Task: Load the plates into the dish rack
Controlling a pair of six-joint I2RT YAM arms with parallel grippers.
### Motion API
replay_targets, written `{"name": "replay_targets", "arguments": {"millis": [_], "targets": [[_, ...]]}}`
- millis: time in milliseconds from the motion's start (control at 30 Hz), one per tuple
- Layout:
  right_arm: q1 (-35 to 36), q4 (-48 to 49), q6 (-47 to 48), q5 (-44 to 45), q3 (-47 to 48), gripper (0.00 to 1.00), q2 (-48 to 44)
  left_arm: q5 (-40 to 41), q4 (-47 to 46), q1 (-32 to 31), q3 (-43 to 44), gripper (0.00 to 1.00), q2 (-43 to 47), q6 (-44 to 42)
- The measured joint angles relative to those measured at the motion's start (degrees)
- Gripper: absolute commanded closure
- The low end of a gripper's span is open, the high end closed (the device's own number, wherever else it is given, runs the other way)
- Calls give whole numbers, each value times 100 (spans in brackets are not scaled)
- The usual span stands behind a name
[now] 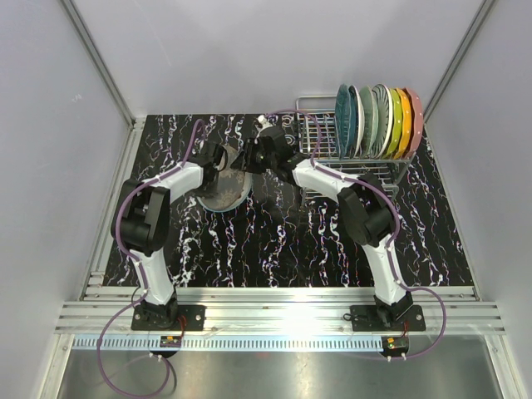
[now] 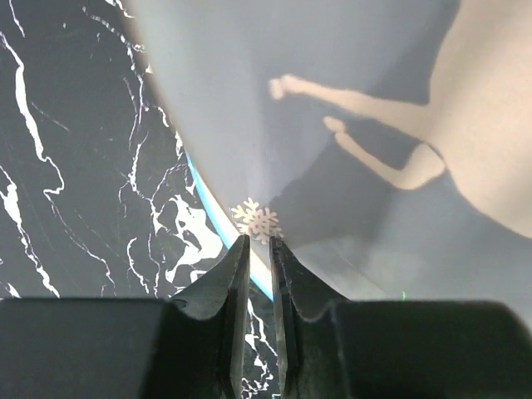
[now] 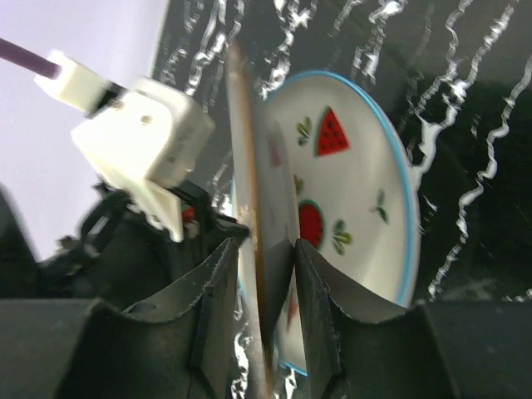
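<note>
A dark grey-brown plate (image 1: 221,194) with pale motifs is tipped up on edge left of centre. My left gripper (image 1: 222,160) is shut on its near rim; in the left wrist view the fingers (image 2: 259,241) pinch it beside a snowflake mark on the plate (image 2: 332,83). My right gripper (image 3: 264,245) is open and straddles the far rim of this plate (image 3: 264,166), its right finger against the plate's back and a thin gap at the left finger. Below it lies a white watermelon plate (image 3: 357,166) with a blue rim. The dish rack (image 1: 312,108) at the back right holds several upright plates (image 1: 378,120).
The left arm's wrist and white camera housing (image 3: 141,137) sit close behind the tilted plate, a short way from my right fingers. The rack's empty wire slots (image 1: 320,137) are on its left side. Grey walls close in the table on both sides and behind.
</note>
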State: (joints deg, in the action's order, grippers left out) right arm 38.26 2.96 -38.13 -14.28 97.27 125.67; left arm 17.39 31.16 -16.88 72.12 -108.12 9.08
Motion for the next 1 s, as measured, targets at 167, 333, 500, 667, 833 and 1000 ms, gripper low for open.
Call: {"name": "replay_targets", "arguments": {"millis": [167, 333, 500, 667, 833, 1000], "targets": [[4, -332, 83, 131, 24, 60, 22, -22, -103, -20, 17, 82, 0, -2], [4, -566, 109, 188, 96, 66, 144, -7, -122, -13, 31, 82, 0, -7], [9, -702, 57, 232, 96, 72, 297, 0, -133, -13, 85, 82, 0, -7], [50, -739, -57, 225, 98, 78, 374, -2, -188, -13, 92, 82, 0, -7], [52, -730, -181, 232, 98, 85, 374, 0, -205, -11, 92, 83, 15, -7], [66, -721, -271, 234, 98, 92, 374, -7, -214, -15, 92, 77, 59, -4]]}}
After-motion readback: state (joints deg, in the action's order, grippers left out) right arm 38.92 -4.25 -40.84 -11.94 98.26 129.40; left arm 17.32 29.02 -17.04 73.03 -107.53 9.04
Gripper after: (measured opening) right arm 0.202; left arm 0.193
